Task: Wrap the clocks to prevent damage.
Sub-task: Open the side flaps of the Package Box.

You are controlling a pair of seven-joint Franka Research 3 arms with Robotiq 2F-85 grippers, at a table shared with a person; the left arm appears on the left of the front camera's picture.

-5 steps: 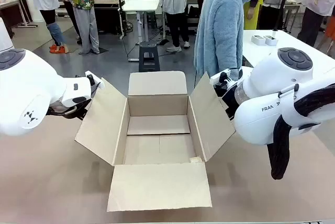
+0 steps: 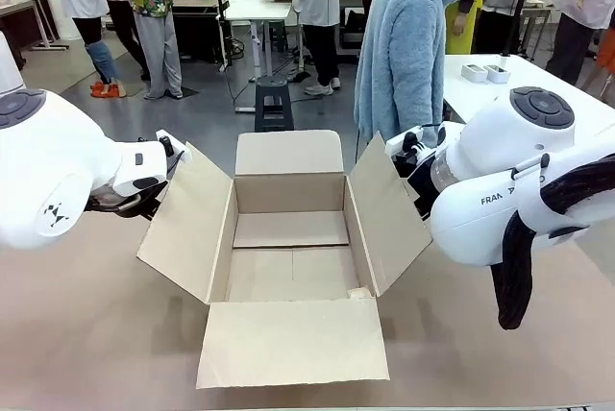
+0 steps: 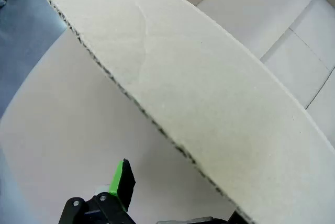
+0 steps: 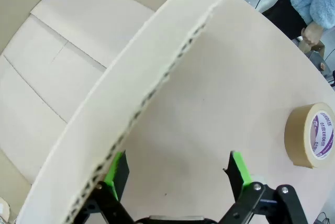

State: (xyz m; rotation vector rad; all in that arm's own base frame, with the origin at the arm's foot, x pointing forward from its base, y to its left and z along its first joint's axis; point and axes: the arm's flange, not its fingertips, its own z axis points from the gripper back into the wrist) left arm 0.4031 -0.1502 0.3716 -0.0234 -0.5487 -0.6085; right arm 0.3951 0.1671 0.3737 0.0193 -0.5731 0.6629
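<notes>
No clocks are in view. An open cardboard box (image 2: 288,238) sits mid-table with its four flaps spread outward. My left gripper (image 2: 165,154) hovers at the top edge of the box's left flap (image 3: 209,93). In the left wrist view one green-padded finger (image 3: 123,181) shows, and the flap covers the other. My right gripper (image 4: 178,174) stands open just outside the right flap (image 4: 131,103), with bare table between its fingers. In the front view that gripper (image 2: 411,147) is at the right flap's upper corner.
A roll of brown tape (image 4: 311,135) lies on the table to the right of the box. A person in a light blue coat (image 2: 404,46) stands at the far side, one hand (image 4: 312,33) near the table edge. A white table (image 2: 538,84) stands behind my right arm.
</notes>
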